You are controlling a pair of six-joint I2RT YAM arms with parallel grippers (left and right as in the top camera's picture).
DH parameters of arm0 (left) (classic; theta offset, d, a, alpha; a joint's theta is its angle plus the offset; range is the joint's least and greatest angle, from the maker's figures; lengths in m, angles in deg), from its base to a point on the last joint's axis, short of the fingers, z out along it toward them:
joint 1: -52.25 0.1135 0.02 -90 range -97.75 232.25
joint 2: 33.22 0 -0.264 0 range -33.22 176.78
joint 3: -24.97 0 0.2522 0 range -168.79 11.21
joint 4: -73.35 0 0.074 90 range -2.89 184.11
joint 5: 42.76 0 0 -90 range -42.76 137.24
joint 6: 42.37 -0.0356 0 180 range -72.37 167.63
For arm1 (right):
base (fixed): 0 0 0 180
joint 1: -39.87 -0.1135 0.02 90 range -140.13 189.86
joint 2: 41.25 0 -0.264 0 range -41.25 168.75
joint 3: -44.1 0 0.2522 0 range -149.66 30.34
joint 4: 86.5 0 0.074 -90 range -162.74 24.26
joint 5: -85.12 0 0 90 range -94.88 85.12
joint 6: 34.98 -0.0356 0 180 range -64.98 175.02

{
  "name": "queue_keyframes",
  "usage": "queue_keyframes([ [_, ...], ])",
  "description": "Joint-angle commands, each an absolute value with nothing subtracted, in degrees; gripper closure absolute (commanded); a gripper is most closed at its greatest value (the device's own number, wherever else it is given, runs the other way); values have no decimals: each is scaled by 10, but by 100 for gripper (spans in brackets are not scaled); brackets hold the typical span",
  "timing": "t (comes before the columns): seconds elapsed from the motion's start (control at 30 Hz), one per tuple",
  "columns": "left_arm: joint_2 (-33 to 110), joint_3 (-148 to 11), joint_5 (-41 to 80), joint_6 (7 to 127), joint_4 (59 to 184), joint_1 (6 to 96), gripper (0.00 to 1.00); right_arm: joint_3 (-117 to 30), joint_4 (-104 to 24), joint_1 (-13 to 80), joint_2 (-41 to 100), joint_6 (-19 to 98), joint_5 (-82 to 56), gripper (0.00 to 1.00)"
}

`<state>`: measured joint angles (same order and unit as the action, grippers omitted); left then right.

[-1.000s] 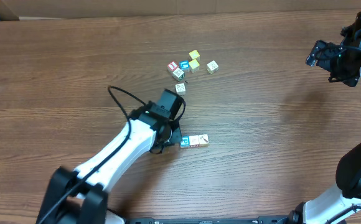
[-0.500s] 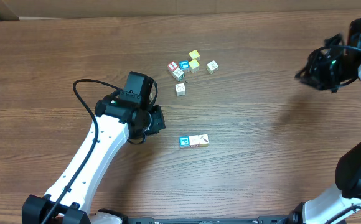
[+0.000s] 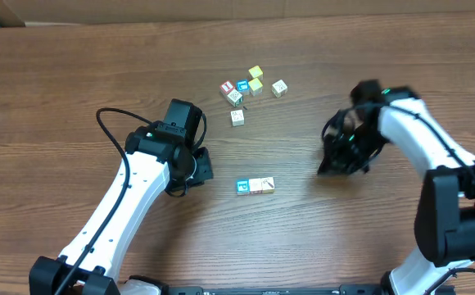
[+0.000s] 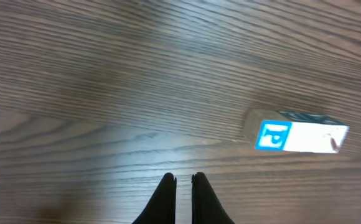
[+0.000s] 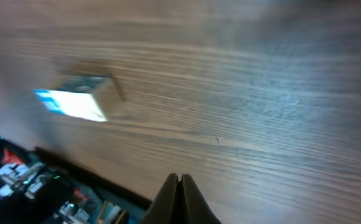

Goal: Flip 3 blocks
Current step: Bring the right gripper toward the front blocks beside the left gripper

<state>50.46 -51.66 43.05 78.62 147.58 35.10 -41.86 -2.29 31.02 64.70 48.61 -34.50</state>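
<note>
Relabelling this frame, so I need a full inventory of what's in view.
row of blocks: 3, pale wood, left one blue-faced; side by side, mid-table
yellow blocks: 2, yellow; far cluster
red-faced block: 1, red; cluster's left end
blue-faced block: 1, blue; beside the red one
pale blocks: 3, pale wood; in and just below the cluster
table: 1, brown wood grain
left gripper: 1, black; shut, empty, left of the row
right gripper: 1, black; shut, empty, right of the row
</note>
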Motion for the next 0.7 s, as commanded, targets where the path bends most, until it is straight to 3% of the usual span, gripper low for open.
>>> queue_keyframes([
  [0.0,504,-501,461,772,1478,350,96,-398,-39,273,606,392,-256,96],
  [0.33,518,-500,443,775,1466,350,96,-393,-52,107,369,175,56,96],
  [0.67,599,-500,410,776,1445,334,96,-346,-85,94,392,177,-7,96],
])
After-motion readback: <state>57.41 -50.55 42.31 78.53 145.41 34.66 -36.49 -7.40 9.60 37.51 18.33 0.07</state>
